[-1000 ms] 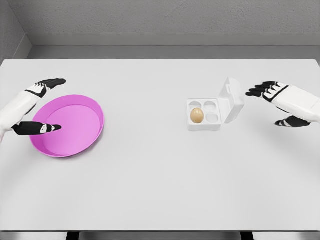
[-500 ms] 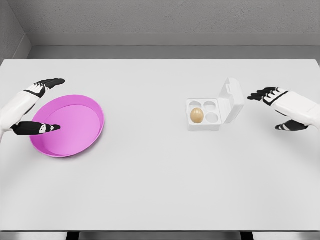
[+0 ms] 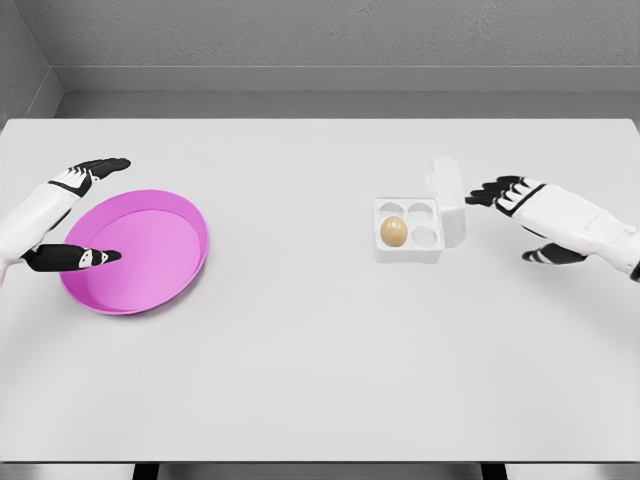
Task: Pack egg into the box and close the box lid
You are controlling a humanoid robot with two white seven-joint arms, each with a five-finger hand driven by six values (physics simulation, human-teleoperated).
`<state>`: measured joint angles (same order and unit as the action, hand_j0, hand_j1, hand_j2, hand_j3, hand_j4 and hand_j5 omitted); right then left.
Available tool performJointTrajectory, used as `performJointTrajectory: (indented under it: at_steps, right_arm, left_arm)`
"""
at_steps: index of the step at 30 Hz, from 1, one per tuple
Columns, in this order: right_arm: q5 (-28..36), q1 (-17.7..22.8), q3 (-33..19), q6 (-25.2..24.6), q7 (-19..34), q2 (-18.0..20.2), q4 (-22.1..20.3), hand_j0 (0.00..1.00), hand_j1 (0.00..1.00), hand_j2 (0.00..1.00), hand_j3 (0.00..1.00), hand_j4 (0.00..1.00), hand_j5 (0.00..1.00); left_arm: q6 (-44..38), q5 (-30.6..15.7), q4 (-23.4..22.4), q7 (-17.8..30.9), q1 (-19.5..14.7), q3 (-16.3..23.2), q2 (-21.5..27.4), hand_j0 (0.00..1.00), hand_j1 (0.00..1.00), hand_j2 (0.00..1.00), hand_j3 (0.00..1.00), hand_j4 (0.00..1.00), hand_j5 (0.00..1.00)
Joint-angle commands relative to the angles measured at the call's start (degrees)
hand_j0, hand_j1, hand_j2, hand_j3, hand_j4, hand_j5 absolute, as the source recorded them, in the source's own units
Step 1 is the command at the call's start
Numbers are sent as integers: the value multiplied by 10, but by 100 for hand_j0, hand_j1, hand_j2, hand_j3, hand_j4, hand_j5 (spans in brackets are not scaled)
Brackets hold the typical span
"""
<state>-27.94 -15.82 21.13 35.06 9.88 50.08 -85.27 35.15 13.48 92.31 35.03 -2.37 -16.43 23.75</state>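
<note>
Head view: egg (image 3: 393, 231) in front-left cell of box (image 3: 407, 231), right of centre on desk (image 3: 320, 350). Lid (image 3: 447, 195) raised, near upright. Right hand (image 3: 520, 205) just right of lid, fingers spread, grasping nothing. Left hand (image 3: 70, 215) released, at pink bowl (image 3: 135, 252), left.

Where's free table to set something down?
Bare table: the wide strip between the pink bowl and the egg box, and the whole front. Crowded: right hand beside the box lid, left hand around the bowl.
</note>
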Motion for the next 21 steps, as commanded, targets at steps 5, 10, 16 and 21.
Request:
performJointTrajectory:
  at_steps: [5, 10, 16, 21]
  right_arm:
    - [3, 1, 18, -1, 0, -44, -79, 100, 100, 100, 100, 100, 100]
    - [3, -3, 23, -1, -1, -57, -89, 100, 100, 100, 100, 100, 100]
    - [7, -4, -106, -1, -1, -34, 35, 100, 100, 100, 100, 100, 100]
    - [11, -5, -108, -1, -2, -1, 56, 100, 100, 100, 100, 100, 100]
  left_arm:
    - [-2, -5, 0, 0, 0, 0, 1, 100, 100, 100, 100, 100, 100]
    - [-2, -5, 0, 0, 0, 0, 1, 100, 100, 100, 100, 100, 100]
    - [-2, -5, 1, 0, 0, -1, -1, 100, 100, 100, 100, 100, 100]
    - [-2, -5, -2, 0, -1, -3, 1, 100, 100, 100, 100, 100, 100]
